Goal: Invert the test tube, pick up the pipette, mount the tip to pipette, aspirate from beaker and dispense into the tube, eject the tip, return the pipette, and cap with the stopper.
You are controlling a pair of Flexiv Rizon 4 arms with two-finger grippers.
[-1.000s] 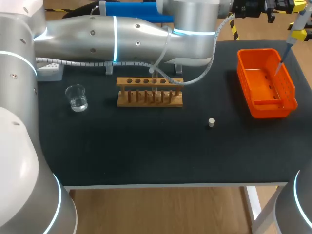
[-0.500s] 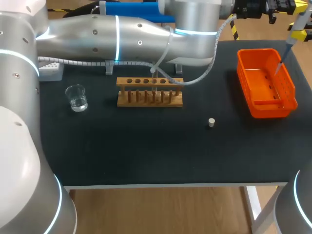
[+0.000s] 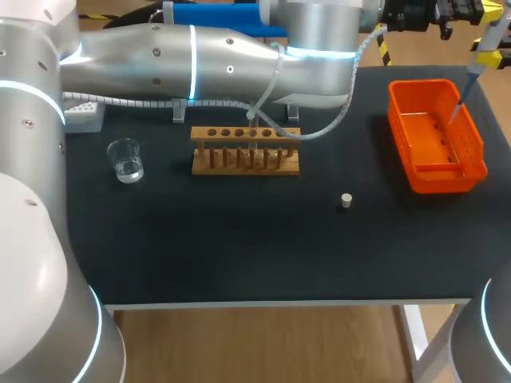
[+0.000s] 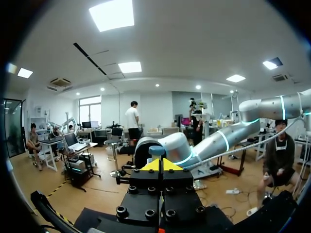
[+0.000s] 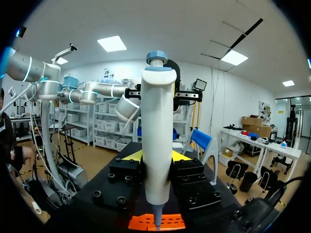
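My right gripper (image 5: 156, 156) is shut on the white pipette (image 5: 156, 111), which it holds upright. The pipette's thin lower end hangs over the orange bin (image 5: 141, 223). In the head view the pipette (image 3: 481, 49) is at the far right, above the bin (image 3: 435, 171). My left gripper (image 4: 159, 165) is shut on nothing, level with the pipette's blue top button (image 4: 156, 150) just ahead of it. The left arm (image 3: 200, 56) spans the back of the table. The beaker (image 3: 125, 159), the wooden rack (image 3: 246, 159) and the small stopper (image 3: 346, 200) stand on the table.
A white tip box (image 3: 80, 116) sits at the back left, partly under the left arm. A grey cable (image 3: 319, 128) from the left arm droops over the rack's back. Black tabletop (image 3: 239, 239) stretches along the front.
The left arm has edged slightly to the right. The pipette and the things on the table have not moved.
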